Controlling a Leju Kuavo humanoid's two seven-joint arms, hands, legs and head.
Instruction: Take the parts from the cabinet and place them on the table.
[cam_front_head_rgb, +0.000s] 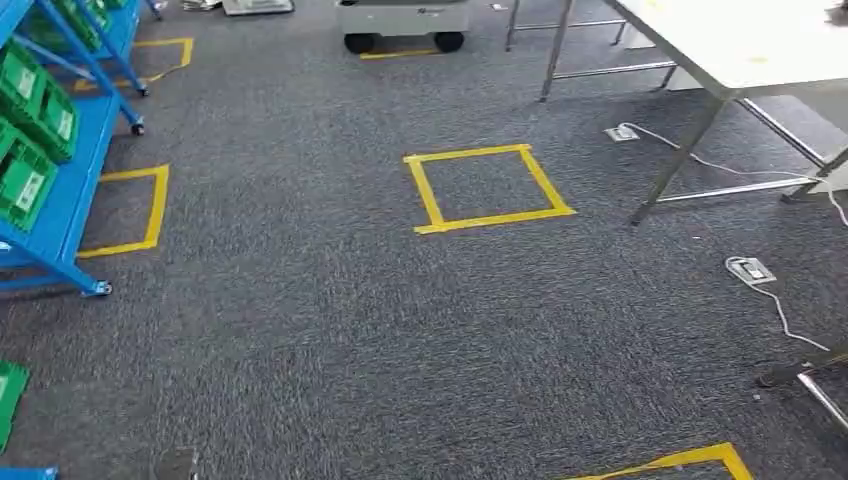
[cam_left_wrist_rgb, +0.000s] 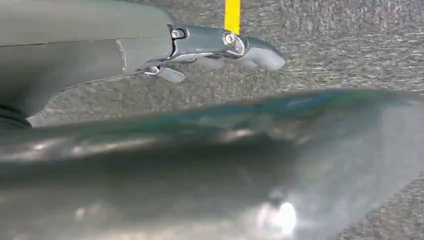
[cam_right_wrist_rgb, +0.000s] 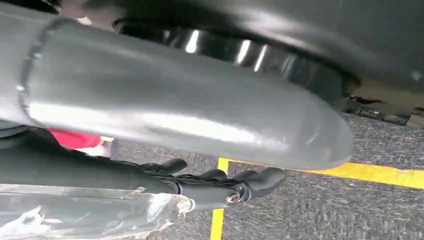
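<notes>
The blue cabinet (cam_front_head_rgb: 70, 170) with green bins (cam_front_head_rgb: 28, 180) stands at the left edge of the head view. The white table (cam_front_head_rgb: 740, 45) is at the far right. In the left wrist view my left hand (cam_left_wrist_rgb: 220, 50) hangs over the carpet with its fingers stretched out and nothing in it. In the right wrist view my right hand (cam_right_wrist_rgb: 220, 187) is empty above the floor, with a clear plastic covering on the back of the hand itself.
Grey carpet with yellow tape squares (cam_front_head_rgb: 487, 188) lies between cabinet and table. Cables and floor sockets (cam_front_head_rgb: 750, 270) run near the table legs (cam_front_head_rgb: 680, 165). A white wheeled unit (cam_front_head_rgb: 402, 22) stands at the back. Another green bin (cam_front_head_rgb: 10, 395) is at the near left.
</notes>
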